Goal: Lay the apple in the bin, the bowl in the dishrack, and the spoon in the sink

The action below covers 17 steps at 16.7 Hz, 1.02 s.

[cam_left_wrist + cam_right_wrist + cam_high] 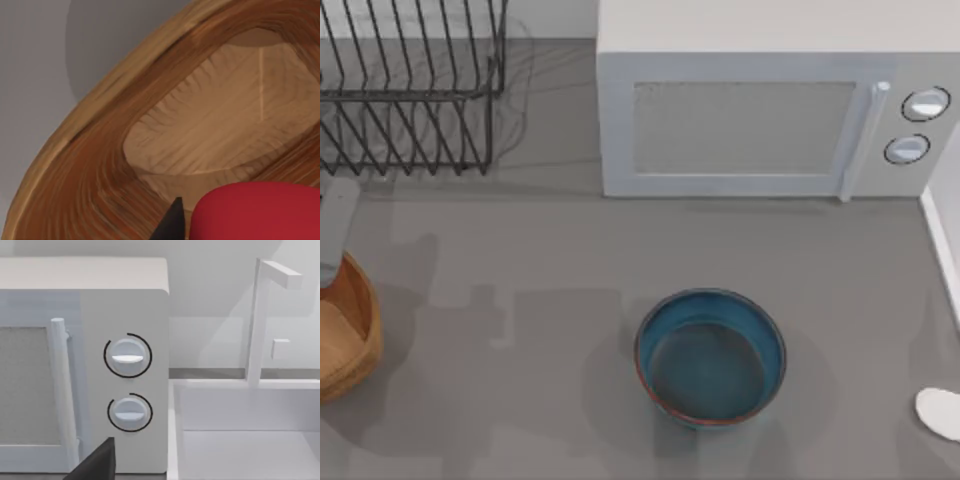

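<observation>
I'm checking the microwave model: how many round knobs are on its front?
2. Both sit on the microwave panel right of the door handle, one knob directly above the other knob. No others are visible; none seem hidden.

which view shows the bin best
The left wrist view: it looks straight into the bin, showing its thick wooden rim and floor, with the apple just above. The top view catches just a slice of the bin at the table's left edge. The right wrist view faces the microwave.

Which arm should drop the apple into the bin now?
Left. Its wrist view shows the apple right over the bin, beside a dark fingertip. From above, that arm sits over the bin at the table's left edge; the right wrist view faces the microwave.
</observation>
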Tool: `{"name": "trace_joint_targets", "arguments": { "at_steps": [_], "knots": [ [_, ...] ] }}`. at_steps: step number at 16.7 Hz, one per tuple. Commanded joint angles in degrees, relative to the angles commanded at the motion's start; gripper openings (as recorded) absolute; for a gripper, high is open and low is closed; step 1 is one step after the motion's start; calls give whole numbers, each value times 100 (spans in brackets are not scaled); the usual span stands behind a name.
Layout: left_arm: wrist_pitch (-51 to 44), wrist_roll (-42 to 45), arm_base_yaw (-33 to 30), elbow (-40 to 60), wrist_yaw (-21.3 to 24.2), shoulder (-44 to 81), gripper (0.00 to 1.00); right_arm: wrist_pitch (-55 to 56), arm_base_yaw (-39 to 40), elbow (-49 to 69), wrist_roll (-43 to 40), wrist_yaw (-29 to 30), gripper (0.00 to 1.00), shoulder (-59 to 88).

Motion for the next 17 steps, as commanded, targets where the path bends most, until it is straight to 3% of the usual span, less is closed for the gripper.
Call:
{"name": "trace_joint_targets", "arguments": {
  "at_steps": [10, 17],
  "knots": [
    [0, 0, 0, 0, 0, 0, 98, 0, 0, 0, 0, 0, 100, 0],
    [0, 0, 0, 0, 0, 0, 100, 0, 0, 0, 0, 0, 100, 0]
  ]
}}
